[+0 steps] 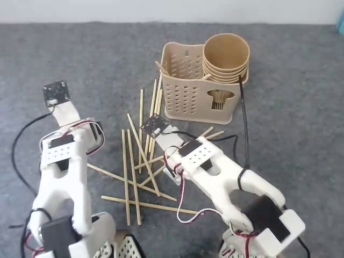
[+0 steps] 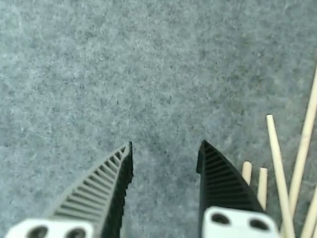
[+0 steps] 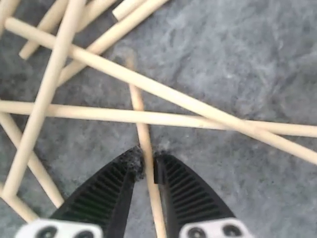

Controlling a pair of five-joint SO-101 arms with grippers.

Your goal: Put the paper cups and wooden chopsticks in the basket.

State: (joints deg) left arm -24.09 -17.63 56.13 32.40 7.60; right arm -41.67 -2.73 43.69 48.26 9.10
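Left end effector [image 2: 166, 144]: it was part open when I checked, with nothing between its fingers, and it hung over a bare patch of the counter [image 1: 301, 107].
Right end effector [image 3: 147, 156]: I saw it narrowed to the width of one stick, with both fingertips pressed against a single chopstick [image 3: 142, 124]. That stick lay flat on the counter and ran out ahead of the tips.
Loose chopsticks [image 1: 131, 172]: these were scattered and crossing each other on the counter. Just ahead of the right end effector's tips, two long ones crossed the single chopstick, and more fanned off to one side. A few ends lay just beside the outer face of one left finger, not touching it.
Basket [image 1: 196, 94]: it stood upright beyond the right end effector and well apart from the left one. I could see one stick end leaning on its rim.
Paper cups [image 1: 226, 54]: they were nested in a stack and stood upright in the end of the basket farther from the left end effector.
Surface: the counter had a mottled grey, felt-like covering that ran from edge to edge under both end effectors.
Room: a pale strip of wall [image 1: 161, 11] lay past the basket, at the counter's far edge.
Cable [image 1: 243, 118]: this black line ran from the right arm up alongside the basket's end.
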